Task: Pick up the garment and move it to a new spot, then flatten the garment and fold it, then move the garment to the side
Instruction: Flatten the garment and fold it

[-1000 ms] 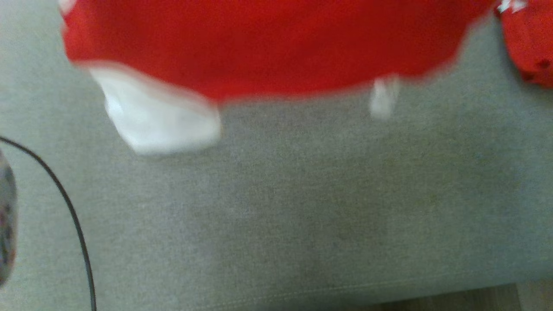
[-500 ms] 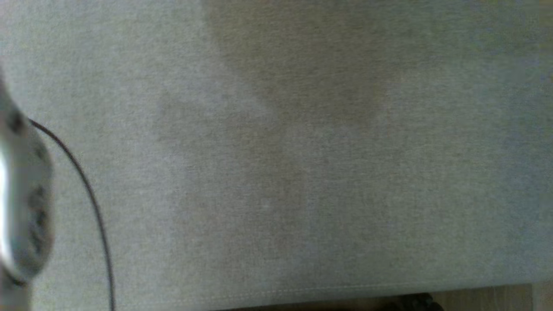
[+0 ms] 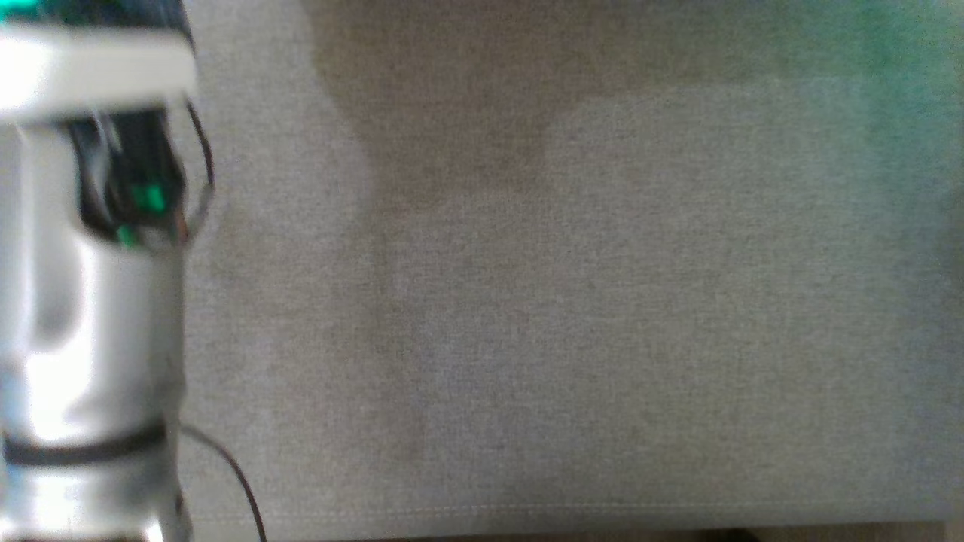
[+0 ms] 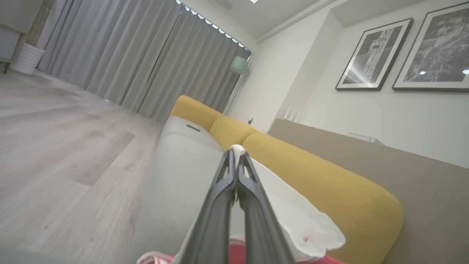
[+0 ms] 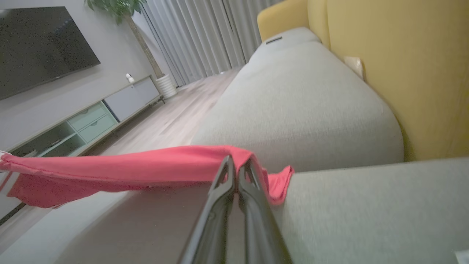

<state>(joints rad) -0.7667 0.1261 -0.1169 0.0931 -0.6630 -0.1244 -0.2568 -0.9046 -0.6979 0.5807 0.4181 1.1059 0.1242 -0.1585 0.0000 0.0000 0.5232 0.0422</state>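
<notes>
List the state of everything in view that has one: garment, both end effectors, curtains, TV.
garment, held up off the sofa seat, stretched between both end effectors
left end effector, shut on the garment's white part
right end effector, shut on the garment's red edge
curtains, drawn closed
TV, screen dark

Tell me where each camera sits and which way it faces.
Head: on the head, looking down at the grey sofa seat; pale left forearm at left.
Left wrist: along the left hand, shut on the garment, toward curtains.
Right wrist: along the right hand, shut on the garment; television upper left.
Shared: garment, yellow backrest.
</notes>
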